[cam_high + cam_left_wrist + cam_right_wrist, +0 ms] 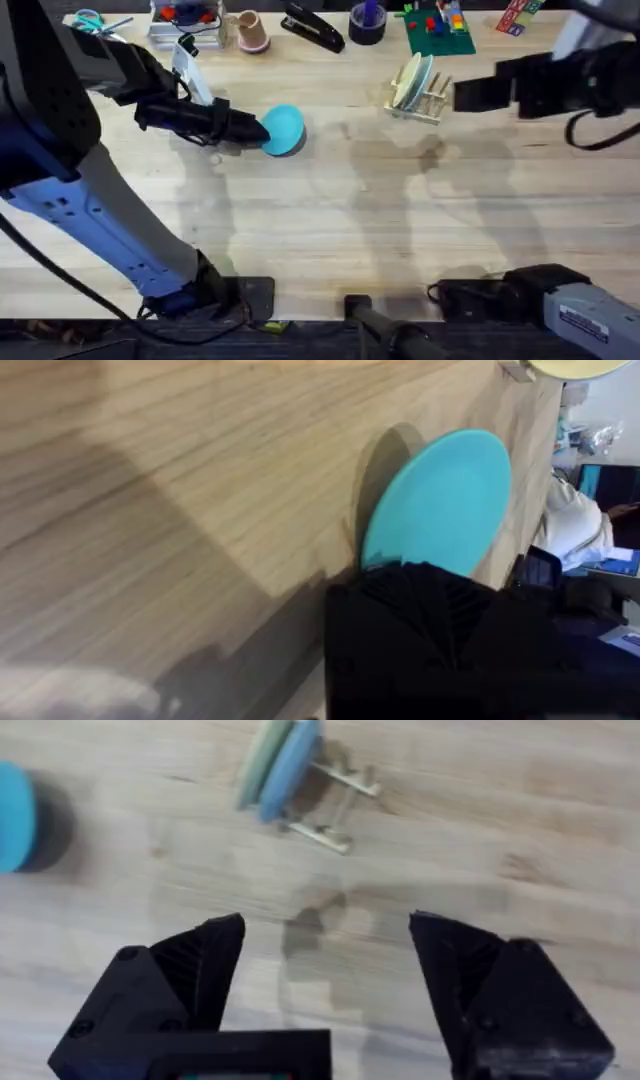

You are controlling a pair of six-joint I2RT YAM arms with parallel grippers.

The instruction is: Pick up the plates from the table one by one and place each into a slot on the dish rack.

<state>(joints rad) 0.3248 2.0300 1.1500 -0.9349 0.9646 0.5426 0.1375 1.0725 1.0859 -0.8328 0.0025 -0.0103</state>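
Blue plate (284, 130) pinched on edge in my left tool (252, 128), still resting on the tabletop (330, 220), bound for the dish rack (420, 92); right tool (325, 955) spread.

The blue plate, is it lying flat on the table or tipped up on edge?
Tipped up on edge: the blue plate is gripped at its rim by the left end effector, casting a shadow on the table.

Your left gripper (255, 128) looks like matt black plastic, clamped on the sky-blue plate (284, 130), whose smooth face carries a soft sheen. Under it, the table (330, 210) is pale planked wood with visible grain and a dull finish. Ahead of your right gripper (325, 955), with its black faceted matt fingers parted, the dish rack (335, 805) is bare light wood
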